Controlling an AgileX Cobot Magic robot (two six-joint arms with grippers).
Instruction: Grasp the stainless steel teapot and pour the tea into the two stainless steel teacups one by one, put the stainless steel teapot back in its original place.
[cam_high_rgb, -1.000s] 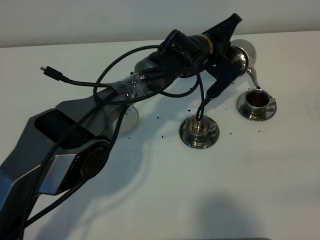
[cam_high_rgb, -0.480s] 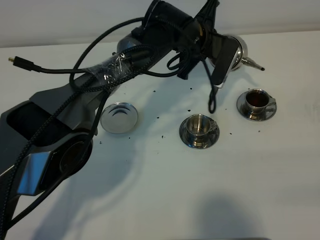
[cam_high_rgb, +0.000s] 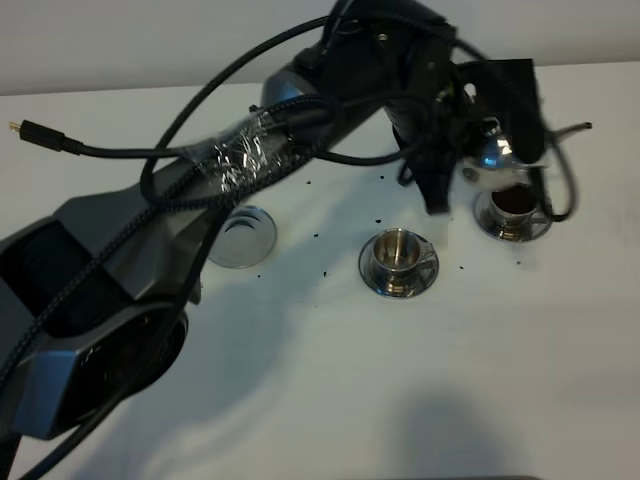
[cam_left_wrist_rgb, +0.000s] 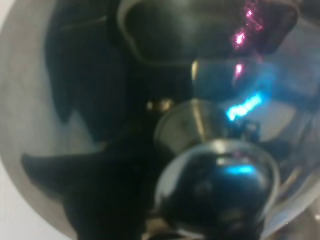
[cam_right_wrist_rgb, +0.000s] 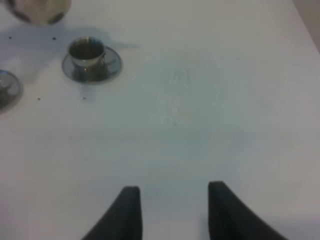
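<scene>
- The teapot (cam_high_rgb: 490, 155) is up off the table, blurred, hanging just at 11 o'clock of the far cup (cam_high_rgb: 514, 206).
- My left gripper (cam_high_rgb: 505, 115) is clamped on the teapot, and my wrist view is filled with shiny lid.
- The far cup holds dark tea.
- The second cup (cam_high_rgb: 398, 258) sits at its 8 o'clock, steel-bright inside.
- The flat saucer (cam_high_rgb: 240, 236) lies at 9 o'clock of that one, well apart.
- My right gripper (cam_right_wrist_rgb: 172, 210) hangs over the white table (cam_right_wrist_rgb: 200, 100), fingers spread.

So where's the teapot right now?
In the high view the teapot hangs on the right side, held up by the left arm, just above the cup that has tea in it.
</scene>
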